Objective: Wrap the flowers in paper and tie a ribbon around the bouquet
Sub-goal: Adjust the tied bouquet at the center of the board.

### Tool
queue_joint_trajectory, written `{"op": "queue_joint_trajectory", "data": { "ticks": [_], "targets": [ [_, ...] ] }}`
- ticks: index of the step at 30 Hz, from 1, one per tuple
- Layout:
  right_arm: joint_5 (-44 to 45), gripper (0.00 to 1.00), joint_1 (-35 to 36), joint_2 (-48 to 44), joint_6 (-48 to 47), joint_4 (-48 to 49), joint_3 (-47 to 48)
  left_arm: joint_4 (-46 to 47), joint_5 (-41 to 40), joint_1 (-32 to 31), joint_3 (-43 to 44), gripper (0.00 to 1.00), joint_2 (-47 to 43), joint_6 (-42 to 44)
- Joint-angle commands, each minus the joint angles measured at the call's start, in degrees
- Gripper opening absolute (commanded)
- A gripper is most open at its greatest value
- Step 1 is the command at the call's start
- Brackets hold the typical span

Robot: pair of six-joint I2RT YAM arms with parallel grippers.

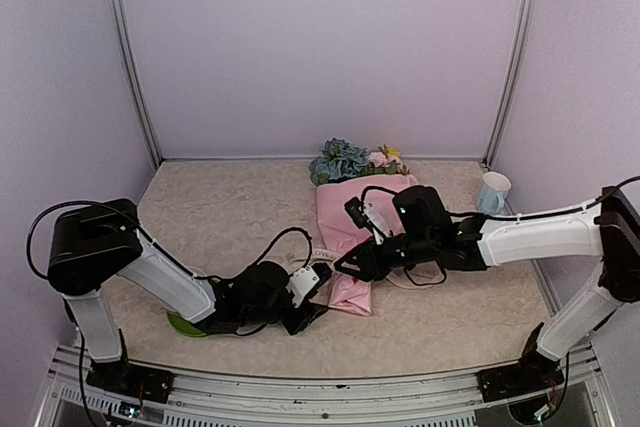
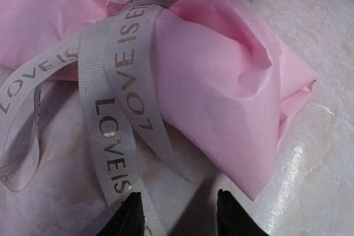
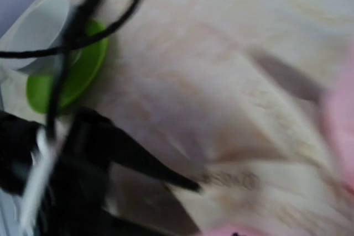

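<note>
Bouquet (image 1: 345, 232) is lying on the surface (image 1: 220, 217), flower heads toward the far wall, with the ribbon (image 2: 130, 59) looping loosely around the narrow end of the paper (image 2: 221, 81). Left gripper (image 2: 178, 203) is hovering spread beside the ribbon tail, pinching nothing. Right gripper (image 1: 350, 265) is moving above the cone, part open, but I cannot tell whether it is closing. Judgement: the left gripper should be taking one tail squarely and pulling low and level while the right gripper is steadying the cone, so the loop is cinching rather than slipping off.

"LOVE IS" in capitals (repeated) along the cream ribbon (image 2: 130, 59)

Soft, even light; faint sheen on the table (image 2: 315, 153) beside the paper (image 2: 221, 81); right wrist view motion-blurred.
</note>
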Motion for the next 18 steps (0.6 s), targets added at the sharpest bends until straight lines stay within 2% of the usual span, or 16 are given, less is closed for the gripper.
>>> {"op": "queue_joint_trajectory", "data": {
  "ticks": [1,3,5,7,10,14,18],
  "targets": [
    [-1.0,0.4,2.03,9.34,0.02,0.69,5.4,1.26,3.09,0.24,2.36,0.45,2.6,-0.38],
    [-0.38,0.37,2.05,12.06,0.37,-0.14,6.36,0.38,1.88,0.33,3.82,0.43,3.6,-0.13],
    [0.18,0.35,2.04,13.46,0.64,-0.7,6.17,-0.2,1.19,0.46,4.7,0.33,4.26,0.3],
    [0.29,0.34,2.08,13.02,0.89,-0.6,4.76,-0.61,1.04,0.55,5.21,0.3,4.66,0.7],
    [0.41,0.32,2.08,11.12,1.35,0.67,1.45,-0.24,1.17,0.69,5.1,0.3,5.22,0.88],
    [-0.87,0.32,2.04,12.31,1.35,0.37,-0.08,-0.12,0.72,0.78,6.06,0.38,6.84,0.87],
    [-0.76,0.32,2.07,12.44,1.73,1.46,-1.44,-0.85,-0.6,0.77,7.23,0.37,7.49,0.9]
  ]
}}
